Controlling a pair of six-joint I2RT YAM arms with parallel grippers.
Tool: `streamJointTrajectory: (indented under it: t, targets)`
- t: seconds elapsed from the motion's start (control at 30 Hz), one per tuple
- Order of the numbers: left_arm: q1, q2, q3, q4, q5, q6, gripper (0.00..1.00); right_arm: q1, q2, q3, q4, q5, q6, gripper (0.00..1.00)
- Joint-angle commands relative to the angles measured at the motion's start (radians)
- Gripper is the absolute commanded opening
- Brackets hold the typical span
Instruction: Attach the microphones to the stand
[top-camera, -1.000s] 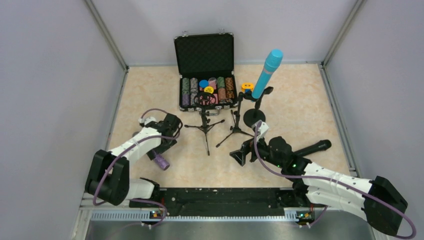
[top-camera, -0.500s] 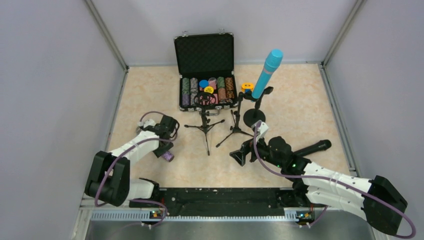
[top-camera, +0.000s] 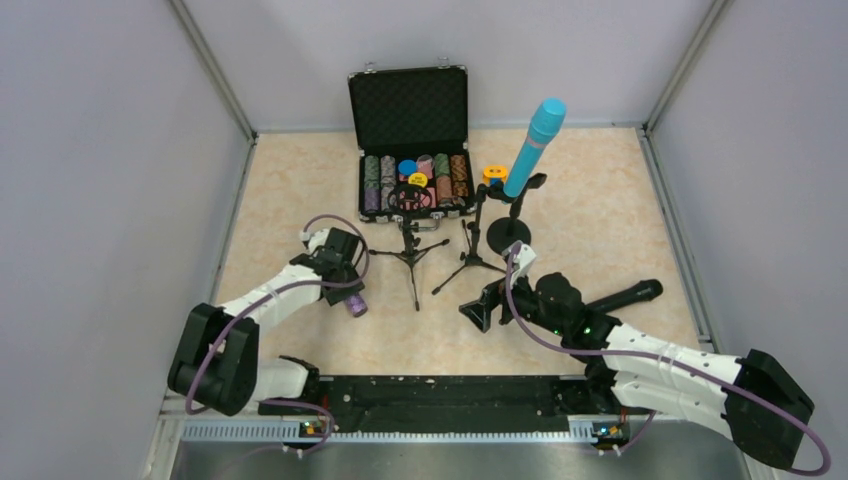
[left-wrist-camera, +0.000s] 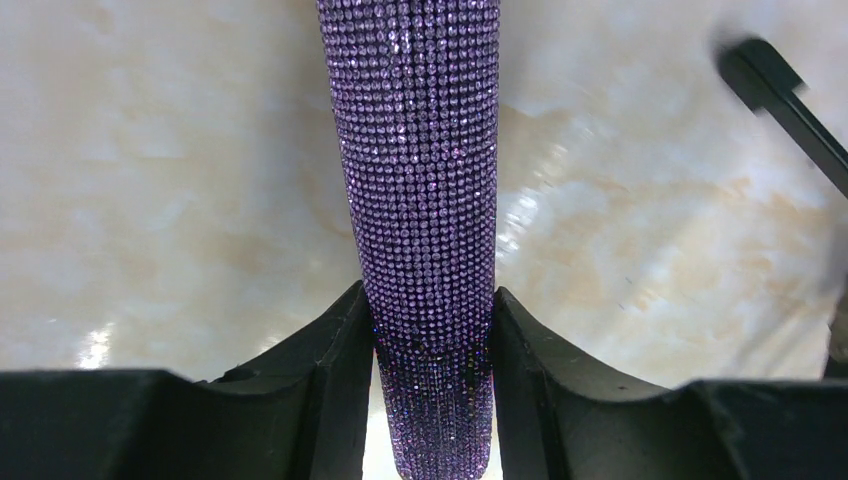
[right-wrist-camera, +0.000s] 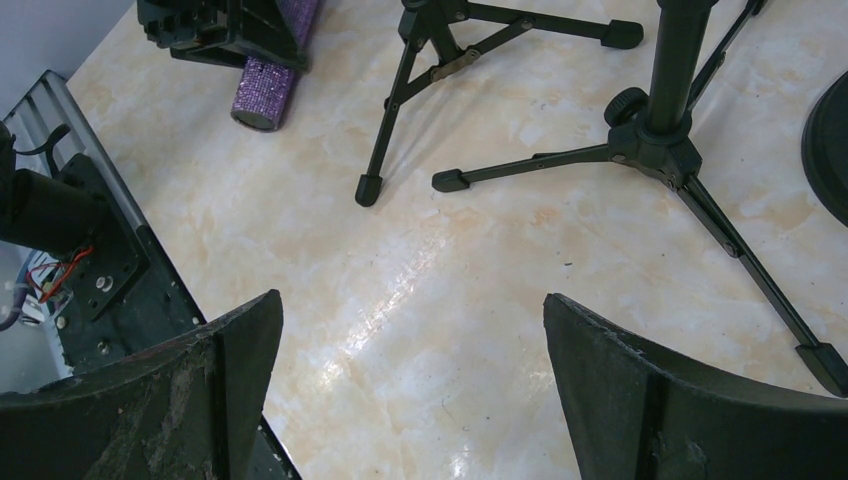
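Observation:
The glittery purple microphone (left-wrist-camera: 420, 150) runs up between the fingers of my left gripper (left-wrist-camera: 428, 291), which is shut on its body. From above, the left gripper (top-camera: 338, 268) holds this purple microphone (top-camera: 354, 303) just left of a small black tripod stand (top-camera: 409, 249). A second tripod stand (top-camera: 471, 245) stands beside it. The cyan microphone (top-camera: 534, 145) sits tilted in a round-based stand (top-camera: 509, 232). A black microphone (top-camera: 626, 296) lies on the table behind my right arm. My right gripper (right-wrist-camera: 411, 297) is open over bare table near the tripods' feet.
An open black case (top-camera: 409, 105) of poker chips stands at the back centre. A small orange object (top-camera: 493, 174) lies to its right. Grey walls close in the left, right and back. The arm bases' black rail (top-camera: 450, 392) runs along the near edge.
My left gripper has shut on the purple microphone and carried it rightward, closer to the left tripod stand. The right arm has stayed still.

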Motion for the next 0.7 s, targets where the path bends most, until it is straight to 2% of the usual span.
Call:
streamJointTrajectory:
  t: [0.0,0.13,0.2,0.23,0.27,0.3,0.33,0.37,0.43,0.57,0.67]
  targets:
    - [-0.066,0.012,-0.002,0.073,0.112,0.061,0.00,-0.010,-0.002,0.012,0.039,-0.004,0.007,0.99]
    - [-0.102,0.021,-0.002,0.064,0.084,0.057,0.00,-0.010,0.009,0.012,0.048,-0.007,0.010,0.99]
    - [-0.114,0.028,-0.002,0.053,0.065,0.055,0.04,-0.010,0.016,0.015,0.051,-0.009,0.010,0.99]
    - [-0.118,0.030,-0.004,0.052,0.061,0.059,0.09,-0.010,0.016,0.017,0.052,-0.009,0.010,0.99]
    - [-0.123,0.029,-0.007,0.052,0.060,0.062,0.20,-0.010,0.019,0.017,0.053,-0.010,0.011,0.99]
    - [-0.126,0.026,-0.010,0.053,0.056,0.063,0.39,-0.010,0.021,0.019,0.053,-0.010,0.011,0.99]
    - [-0.129,0.019,-0.013,0.056,0.053,0.064,0.50,-0.010,0.023,0.020,0.053,-0.011,0.010,0.99]
    - [-0.130,0.010,-0.021,0.062,0.053,0.067,0.57,-0.010,0.025,0.021,0.053,-0.012,0.010,0.99]
    - [-0.130,-0.017,-0.033,0.081,0.060,0.077,0.67,-0.009,0.024,0.028,0.044,-0.011,0.010,0.99]
    - [-0.131,-0.083,-0.040,0.096,0.040,0.089,0.81,-0.010,0.015,0.033,0.035,-0.006,0.009,0.99]
    - [-0.116,-0.100,-0.026,0.096,0.028,0.103,0.86,-0.010,0.008,0.030,0.034,-0.004,0.008,0.99]
